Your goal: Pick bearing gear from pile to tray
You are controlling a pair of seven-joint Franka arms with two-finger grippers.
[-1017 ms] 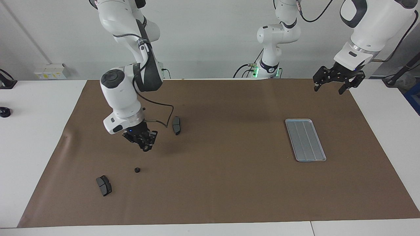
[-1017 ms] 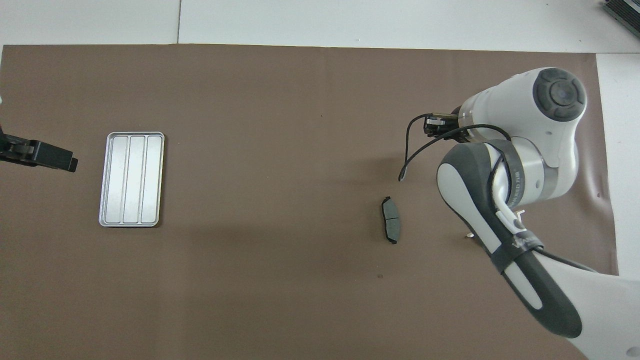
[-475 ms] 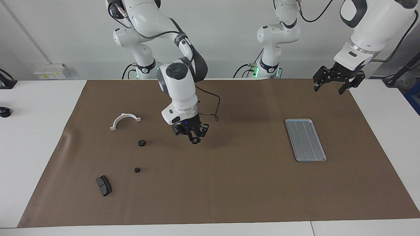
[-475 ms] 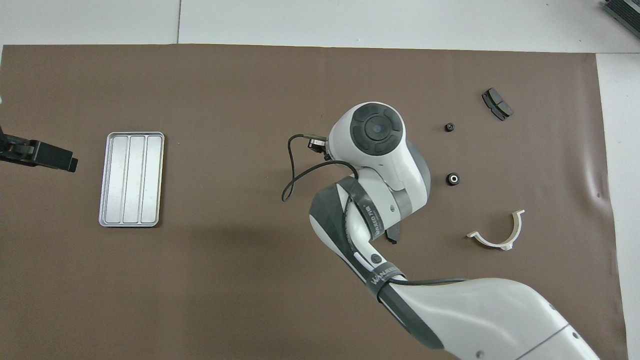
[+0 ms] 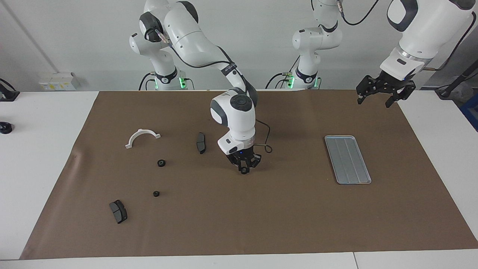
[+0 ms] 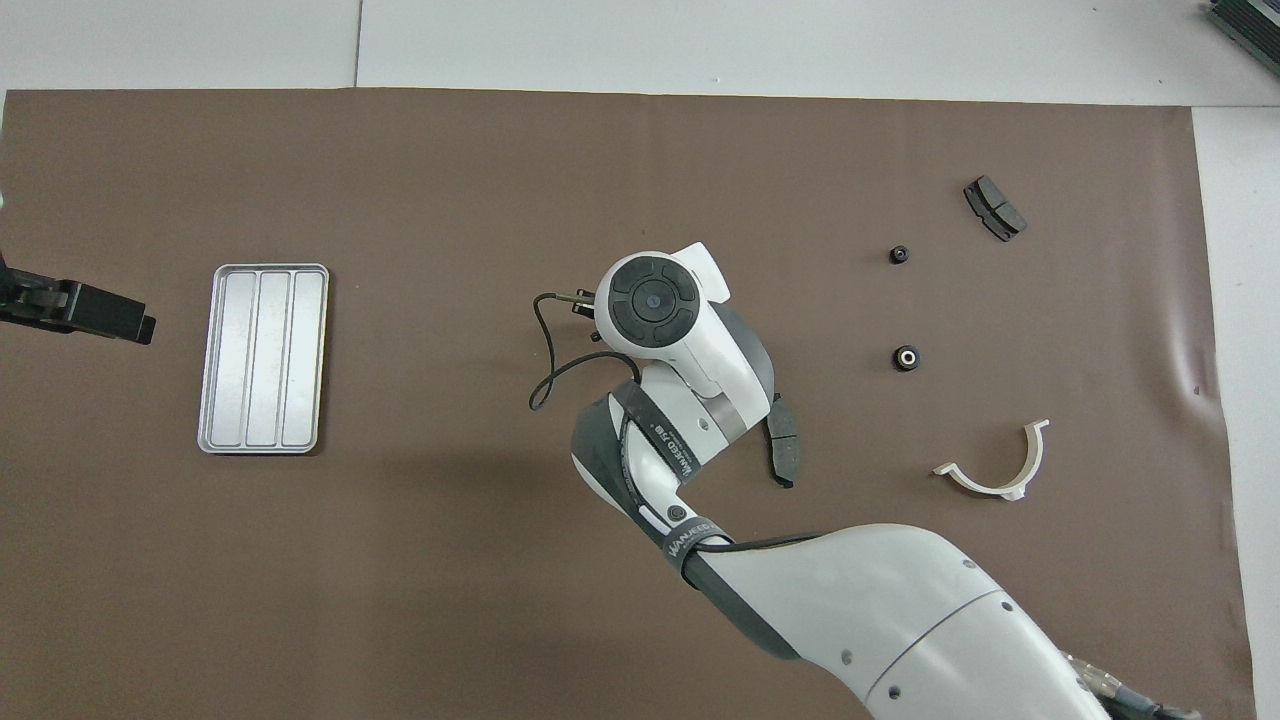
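Observation:
My right gripper point(image 5: 244, 170) hangs over the middle of the brown mat, opening around a small black gear at its tips. In the overhead view its own wrist hides it. The silver tray point(image 5: 347, 158) lies toward the left arm's end and also shows in the overhead view point(image 6: 263, 358). The pile lies toward the right arm's end: two black gears point(image 5: 161, 163) point(image 5: 156, 193), two dark brake pads point(image 5: 201, 142) point(image 5: 118, 211) and a white half-ring bracket point(image 5: 142, 136). My left gripper point(image 5: 375, 100) waits, open and empty, in the air over the mat's edge near the tray.
The brown mat point(image 5: 261, 224) covers most of the white table. A cable loop point(image 5: 266, 144) hangs from the right wrist. A small black object point(image 5: 5, 127) sits on the white tabletop off the mat at the right arm's end.
My right gripper has swung from over the pile to over the middle of the mat, toward the tray. This uncovered the bracket and one gear. The left arm has not moved.

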